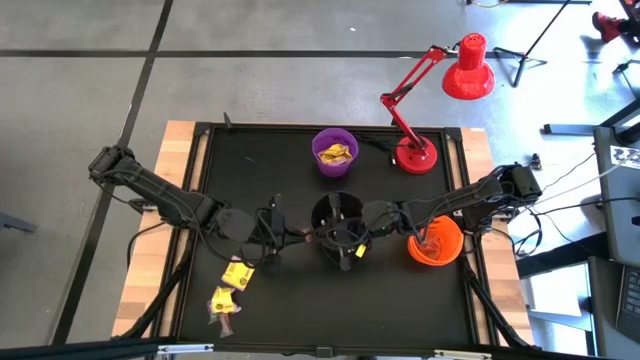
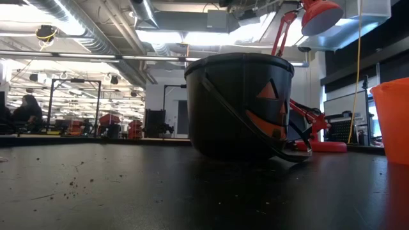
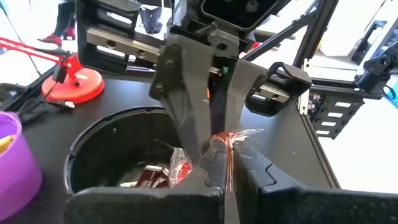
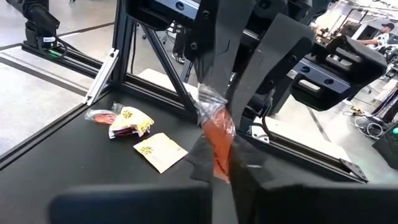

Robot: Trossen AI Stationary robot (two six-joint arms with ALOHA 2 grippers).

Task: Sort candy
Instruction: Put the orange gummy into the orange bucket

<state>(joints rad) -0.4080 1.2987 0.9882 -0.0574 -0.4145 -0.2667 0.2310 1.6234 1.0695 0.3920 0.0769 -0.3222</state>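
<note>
The red candy (image 3: 231,142) is up in the air, just left of the black bowl (image 1: 338,205) in the middle of the desk (image 1: 270,170). Both arms have it at once. Your left end effector (image 3: 225,168) is pinched tight on one end of the wrapper. Your right end effector (image 4: 222,171) looks closed on the other end, so the candy sits like a little bridge between them.

This looks like a hand-off from one arm to the other. To do it well, make sure the arm that takes the candy has a firm pinch on the wrapper, not just on the thin twisted tip. Then let only one side go, slowly, and do not pull the arms apart while both are pinching, or the wrapper may tear or slip. Move over the black bowl to do it. It already has red and dark pieces (image 3: 149,177) inside, so a drop there may do no harm.

More candy waits elsewhere. Yellow pieces (image 1: 237,273) lie on the desk near the front left, and there are yellow ones in the purple bowl (image 1: 335,165) at the back.

Watch what is close. The black bowl's rim is just under the fingers. The orange bowl (image 1: 436,245) sits just beside the right arm, and the red lamp (image 1: 415,155) stands behind it. There is open room on the left side and the front of the desk
</note>
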